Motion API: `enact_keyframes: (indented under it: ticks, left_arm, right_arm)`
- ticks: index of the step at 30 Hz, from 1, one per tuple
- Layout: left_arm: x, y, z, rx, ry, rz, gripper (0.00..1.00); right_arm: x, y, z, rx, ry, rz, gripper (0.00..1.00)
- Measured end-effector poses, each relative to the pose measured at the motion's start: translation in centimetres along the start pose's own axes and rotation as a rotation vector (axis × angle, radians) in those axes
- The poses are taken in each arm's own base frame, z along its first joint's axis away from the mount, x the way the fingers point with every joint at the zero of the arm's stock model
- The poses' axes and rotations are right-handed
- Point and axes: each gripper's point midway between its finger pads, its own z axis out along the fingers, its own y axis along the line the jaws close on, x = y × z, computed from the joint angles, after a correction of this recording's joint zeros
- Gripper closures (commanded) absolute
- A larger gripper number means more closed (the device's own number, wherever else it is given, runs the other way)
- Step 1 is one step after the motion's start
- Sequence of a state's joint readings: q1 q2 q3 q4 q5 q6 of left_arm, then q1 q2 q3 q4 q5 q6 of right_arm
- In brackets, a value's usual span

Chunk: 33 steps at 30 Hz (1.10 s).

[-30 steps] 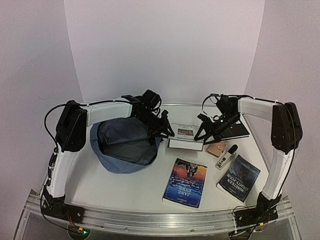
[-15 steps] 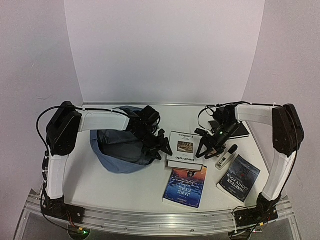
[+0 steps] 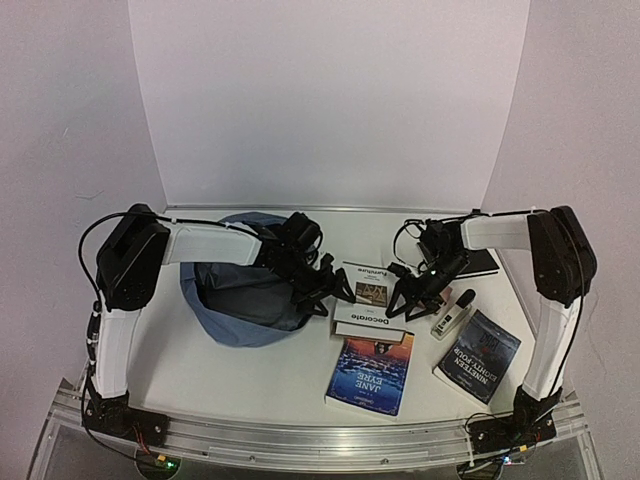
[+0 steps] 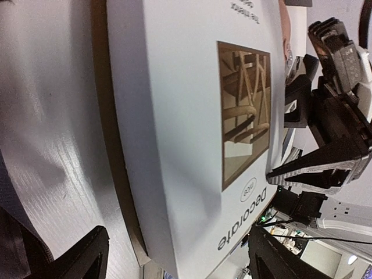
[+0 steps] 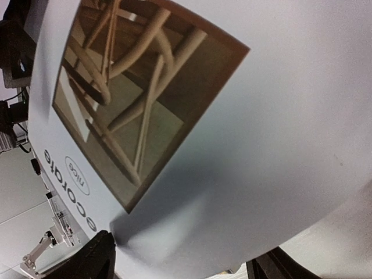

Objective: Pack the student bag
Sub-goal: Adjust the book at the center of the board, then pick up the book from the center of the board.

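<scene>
Find the student bag (image 3: 240,285) on the left half of the desk (image 3: 260,372). Just right of it, your left gripper (image 3: 334,290) sits at the white Decorate book (image 3: 366,293), jaws released. Your right gripper (image 3: 400,298) sits at the book's opposite edge, jaws likewise spread, grasping nothing.

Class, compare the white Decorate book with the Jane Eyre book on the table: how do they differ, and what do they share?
Cover: the Decorate book is white with a brown chair photo; the Jane Eyre book is blue and orange. Handling: Decorate sits between the left gripper and right gripper; Jane Eyre lies apart from both. Both are outside the student bag.
</scene>
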State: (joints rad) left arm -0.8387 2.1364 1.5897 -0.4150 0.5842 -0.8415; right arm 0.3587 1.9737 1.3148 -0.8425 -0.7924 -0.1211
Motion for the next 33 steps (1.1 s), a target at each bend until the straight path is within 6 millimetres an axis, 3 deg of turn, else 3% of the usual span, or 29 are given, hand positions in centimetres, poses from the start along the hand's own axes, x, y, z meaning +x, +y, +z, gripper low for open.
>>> enact_keyframes:
  ticks: [5,9,16,22,26,31,33]
  left_arm:
    - [0.2,1.1,1.3,0.005,0.02,-0.023,0.15]
    - [-0.1,0.9,2.3,0.046,0.03,-0.016,0.21]
    - [-1.0,0.5,2.3,0.101,0.01,-0.008,0.48]
    - [-1.1,-1.1,0.1,0.152,-0.045,0.036,0.67]
    - [-1.0,-3.3,-2.2,0.183,-0.088,0.081,0.79]
    - [-1.5,-5.1,-5.0,0.199,-0.162,0.114,0.93]
    - [-1.7,-5.6,-6.1,0.198,-0.197,0.125,0.96]
  right_arm:
    - [-0.3,0.3,0.4,-0.022,-0.009,-0.002,0.32]
    - [-0.5,0.5,0.7,-0.039,-0.013,-0.009,0.34]
    - [-0.5,0.6,0.8,-0.059,-0.015,0.003,0.34]
    - [-0.4,1.4,0.3,-0.072,-0.023,-0.013,0.31]
    - [-0.7,2.7,-0.6,-0.084,-0.049,-0.05,0.18]
    - [-2.7,5.7,-4.0,-0.094,-0.14,-0.113,0.02]
    - [-3.4,7.0,-5.5,-0.101,-0.181,-0.139,0.02]
